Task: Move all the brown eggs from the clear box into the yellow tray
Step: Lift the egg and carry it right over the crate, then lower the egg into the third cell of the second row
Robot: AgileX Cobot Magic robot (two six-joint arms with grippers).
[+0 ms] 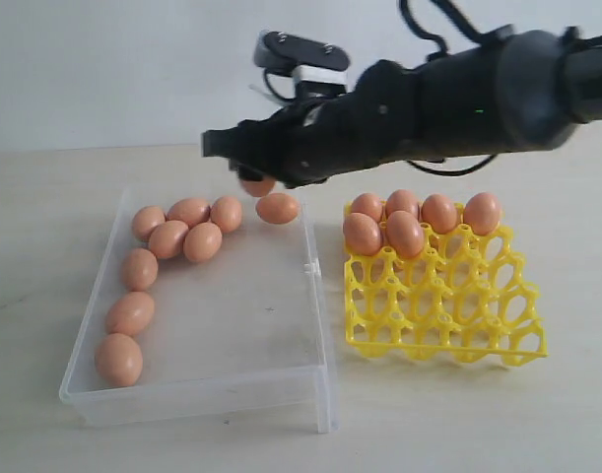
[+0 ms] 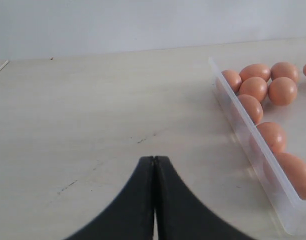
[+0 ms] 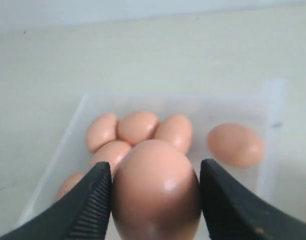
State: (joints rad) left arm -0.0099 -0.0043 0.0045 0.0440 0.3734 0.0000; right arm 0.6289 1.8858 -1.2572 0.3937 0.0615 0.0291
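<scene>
Nearest you, the clear box (image 1: 197,394) holds nine brown eggs (image 1: 168,239); the yellow tray (image 1: 438,350) at its 3 o'clock has six. Your right gripper (image 3: 155,167) clamps one egg (image 3: 155,200) over the box's 12 o'clock end; your left gripper (image 2: 154,162) is closed, empty.

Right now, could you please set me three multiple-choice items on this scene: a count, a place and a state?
1. How many brown eggs sit in the yellow tray? A three; B six; C ten.
2. Where is the right hand? A above the clear box; B above the yellow tray; C resting on the table.
3. How is the left hand? A wide open; B shut on an egg; C shut, empty.
1 B: four behind, two in front. 2 A: it holds an egg over the box's far end. 3 C: its fingers meet, nothing between.
</scene>
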